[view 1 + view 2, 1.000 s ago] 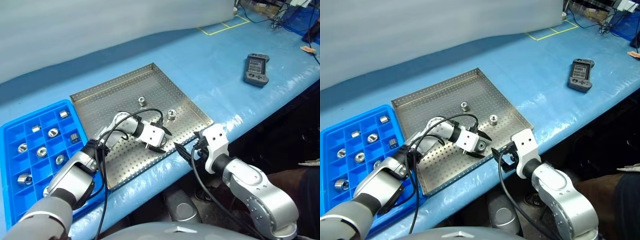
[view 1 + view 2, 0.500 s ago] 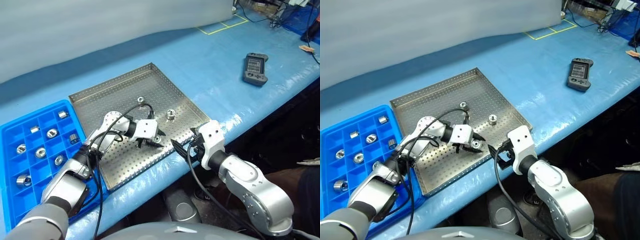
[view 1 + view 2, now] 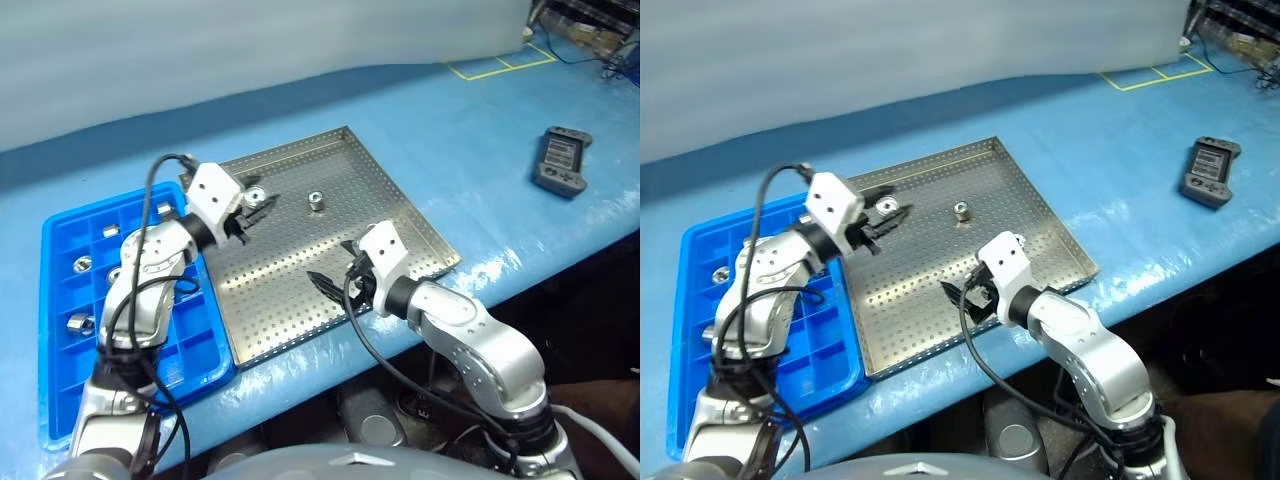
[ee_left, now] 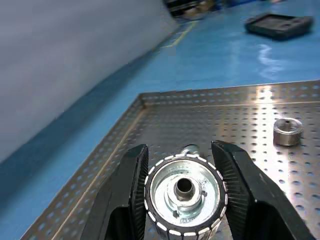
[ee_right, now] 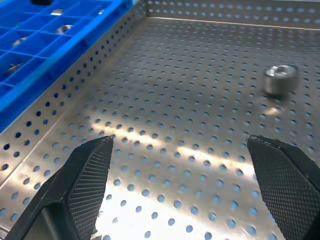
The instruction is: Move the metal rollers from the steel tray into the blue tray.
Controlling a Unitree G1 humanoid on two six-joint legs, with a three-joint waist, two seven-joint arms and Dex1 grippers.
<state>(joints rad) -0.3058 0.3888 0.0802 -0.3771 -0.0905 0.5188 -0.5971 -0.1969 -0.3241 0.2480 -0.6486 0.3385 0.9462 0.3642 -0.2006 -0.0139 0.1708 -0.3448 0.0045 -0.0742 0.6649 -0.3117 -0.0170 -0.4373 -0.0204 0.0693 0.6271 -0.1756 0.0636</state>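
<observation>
Left eye view takes in a long blue table [image 3: 480, 110] with the steel tray [image 3: 400, 200] lying flat on it and the blue tray [image 3: 60, 290] just beside it on the robot's left, their rims close together. Several metal rollers [image 3: 76, 322] sit in separate compartments of the blue tray. A dark handheld controller [image 3: 562, 160] lies well apart, far off to the right on the table. The right gripper [image 3: 338, 278] hangs over the near part of the steel tray, its two black fingers [image 5: 85, 175] spread wide with nothing between them. The left gripper [image 4: 184, 192] is raised above the steel tray's left edge, near the blue tray, clamped on one roller [image 4: 184, 189] whose centre hole faces the wrist camera. One loose roller [image 3: 315, 201] stands on the steel tray's perforated bottom, toward its far side.
</observation>
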